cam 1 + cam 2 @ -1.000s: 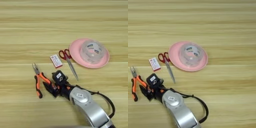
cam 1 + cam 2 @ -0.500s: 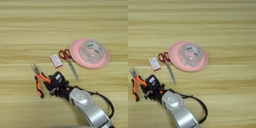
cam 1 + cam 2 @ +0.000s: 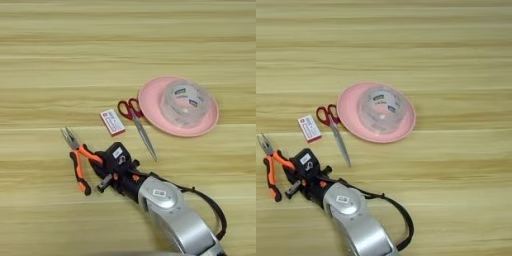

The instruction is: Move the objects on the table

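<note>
Change: claw has closed in leftward onto the pliers.
Claw: fingers are shut.
Location: pliers near-left on table, beside box.
Risk: a handle-only grip may let the pliers swing or slip.

Orange-and-black-handled pliers flat at near left, jaws pointing far-left. Small red-and-white rectangular box just beyond. Red-handled scissors closed, blades pointing near. Large clear tape roll resting on round pink plate, right. Light wooden table beneath.
</note>
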